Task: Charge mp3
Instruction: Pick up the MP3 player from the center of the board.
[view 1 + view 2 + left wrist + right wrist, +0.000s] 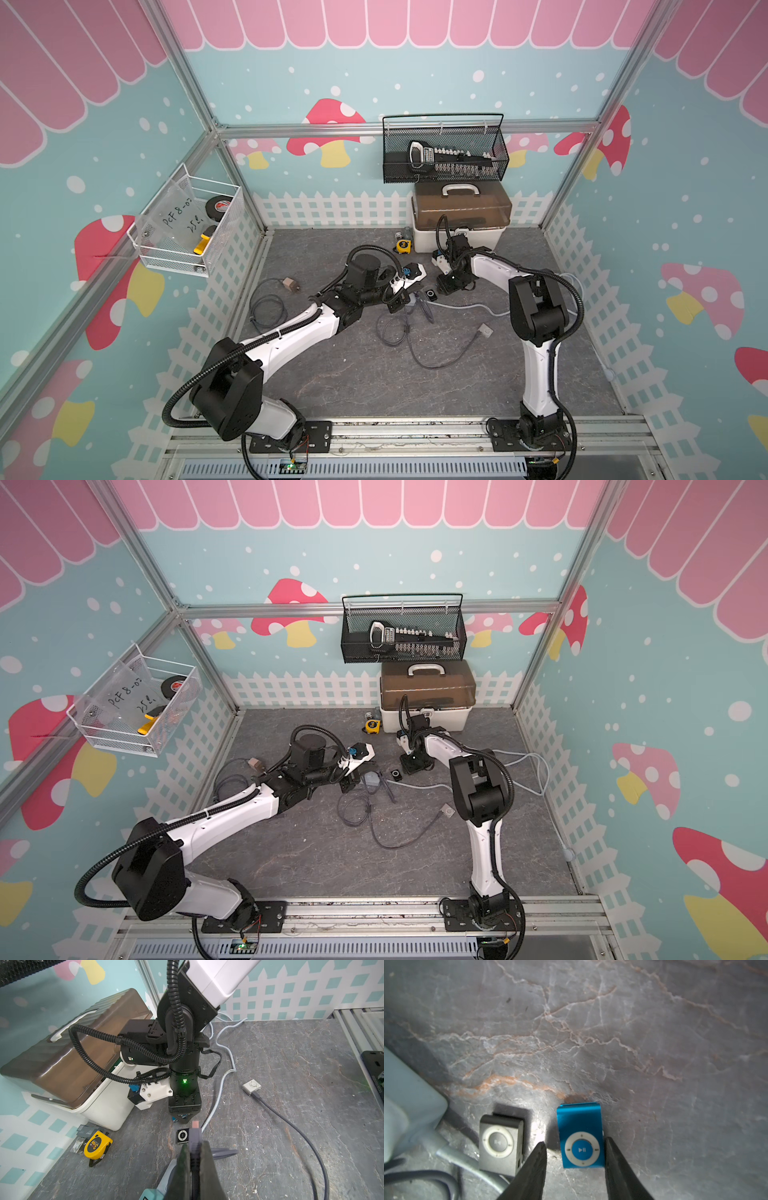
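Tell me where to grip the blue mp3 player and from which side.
Pinch its two long side edges, coming straight down from above: the blue mp3 player lies flat, face up, on the table. The right end effector straddles it; keep one finger in the gap beside the grey mp3 player.

"pcf 8-0" on clear sheet [178,216]

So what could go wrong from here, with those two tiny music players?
The right gripper stands open astride the blue player, with the grey player close beside: a finger could knock it. The left gripper pinches the cable plug by its rear, so it might tilt when pushed in.
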`<state>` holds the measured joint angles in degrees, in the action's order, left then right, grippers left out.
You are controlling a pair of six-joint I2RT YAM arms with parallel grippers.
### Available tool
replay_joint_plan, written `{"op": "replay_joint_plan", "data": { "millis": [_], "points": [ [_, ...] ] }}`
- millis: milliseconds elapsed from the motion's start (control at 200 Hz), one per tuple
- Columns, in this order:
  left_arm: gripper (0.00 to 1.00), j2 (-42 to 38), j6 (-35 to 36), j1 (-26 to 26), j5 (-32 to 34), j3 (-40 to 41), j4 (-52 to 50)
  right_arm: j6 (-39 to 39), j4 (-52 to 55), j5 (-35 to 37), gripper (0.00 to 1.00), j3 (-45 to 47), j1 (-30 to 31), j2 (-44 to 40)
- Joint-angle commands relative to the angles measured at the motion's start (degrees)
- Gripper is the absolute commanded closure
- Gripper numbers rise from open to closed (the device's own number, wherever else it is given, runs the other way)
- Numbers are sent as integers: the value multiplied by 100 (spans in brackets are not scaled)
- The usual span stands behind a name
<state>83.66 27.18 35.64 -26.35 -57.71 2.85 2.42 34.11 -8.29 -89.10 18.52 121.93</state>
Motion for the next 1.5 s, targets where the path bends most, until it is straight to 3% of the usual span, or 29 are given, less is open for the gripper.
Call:
{"op": "replay_joint_plan", "data": {
  "millis": [0,145,580,950,1091,1236,1496],
  "points": [
    [100,-209,24,-24,-63,43,108,840,40,47,58,378,80,24],
    [100,-209,44,-30,-65,15,110,1199,-71,666,57,524,89,-76],
    [100,-226,147,-39,-55,-58,18,1043,-1632,629,57,2010,195,-567],
    [100,-115,148,-36,-92,-229,-35,612,-1723,638,61,1993,292,-441],
    [100,-104,134,-34,-81,-240,-5,581,-1702,592,67,1993,300,-412],
    [100,-45,130,-39,-37,-274,-5,519,-1725,559,80,1984,316,-415],
    [100,56,75,-38,202,-329,98,396,-1724,750,87,2001,301,-988]
  ]
}}
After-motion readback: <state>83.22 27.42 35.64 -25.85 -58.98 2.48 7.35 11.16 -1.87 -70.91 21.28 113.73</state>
